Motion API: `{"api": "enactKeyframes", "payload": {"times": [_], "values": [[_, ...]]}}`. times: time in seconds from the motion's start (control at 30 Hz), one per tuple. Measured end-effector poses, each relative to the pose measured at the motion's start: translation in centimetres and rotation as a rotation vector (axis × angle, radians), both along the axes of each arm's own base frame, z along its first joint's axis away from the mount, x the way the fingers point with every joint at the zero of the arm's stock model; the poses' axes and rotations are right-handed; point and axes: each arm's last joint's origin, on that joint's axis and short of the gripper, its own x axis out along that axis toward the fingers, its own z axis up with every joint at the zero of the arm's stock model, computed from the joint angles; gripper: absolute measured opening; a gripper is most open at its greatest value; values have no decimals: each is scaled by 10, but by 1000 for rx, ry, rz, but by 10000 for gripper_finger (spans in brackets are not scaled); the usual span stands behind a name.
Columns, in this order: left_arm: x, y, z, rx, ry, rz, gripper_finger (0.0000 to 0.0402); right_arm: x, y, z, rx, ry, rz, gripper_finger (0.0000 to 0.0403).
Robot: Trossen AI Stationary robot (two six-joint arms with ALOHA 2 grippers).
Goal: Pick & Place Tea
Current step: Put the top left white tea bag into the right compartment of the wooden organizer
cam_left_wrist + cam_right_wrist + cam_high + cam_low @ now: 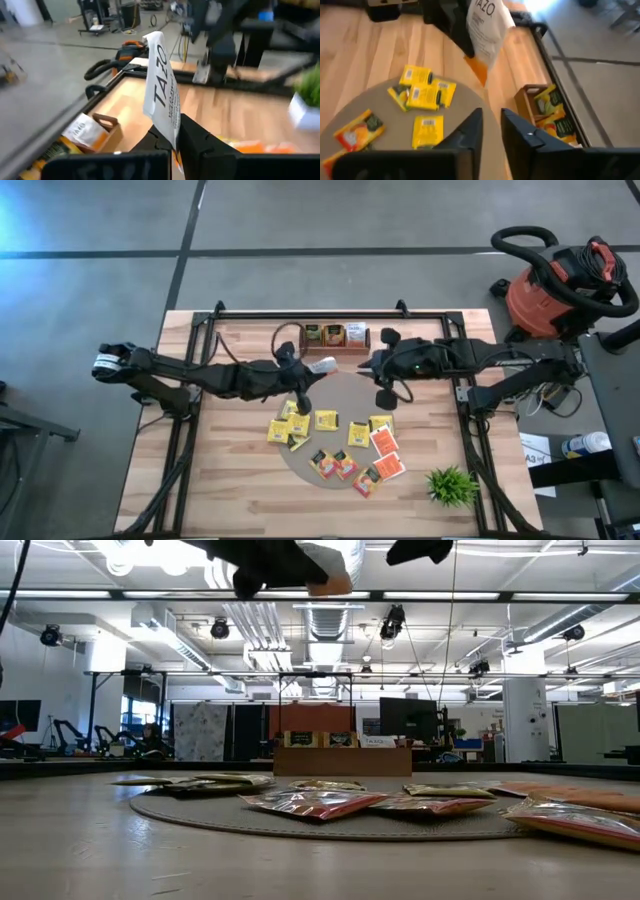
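Note:
Several yellow and orange-red tea packets [335, 442] lie flat on a round grey mat [345, 395] at mid-table. My left gripper [305, 370] hangs above the mat's far edge, shut on a white tea packet [162, 85]. An orange edge [480, 70] shows under the white one. My right gripper [492, 125] faces it from the table's right, a short way off, open with nothing between its fingers. A wooden tray [337, 336] holding some packets stands at the far edge. My left gripper pinches the white packet by one edge [172, 131] between its two fingers. The fingers lie almost level and point toward the table's right. The packet sticks out past the fingertips, lifted well clear of the mat. I cannot tell whether the orange piece is a second packet.
A small green plant [452, 485] stands near the table's near right corner. Black frame rails [465, 395] run along the table's left, right and far sides. A red shop vacuum [560, 280] stands on the floor beyond the far right corner.

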Motion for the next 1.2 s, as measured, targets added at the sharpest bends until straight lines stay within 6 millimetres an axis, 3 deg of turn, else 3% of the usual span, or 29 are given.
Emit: {"api": "enactKeyframes", "payload": {"times": [0.27,0.5,0.7,1.2], "values": [[19,-3,6,175,136,-94,14,14,1,20,-90,77,81,148],[44,-7,10,274,286,-154,16,35,2,23,-157,172,139,173],[58,-9,17,319,299,-160,17,44,3,19,-147,265,153,165],[57,-9,12,313,313,-162,18,44,7,25,-57,272,176,86]]}}
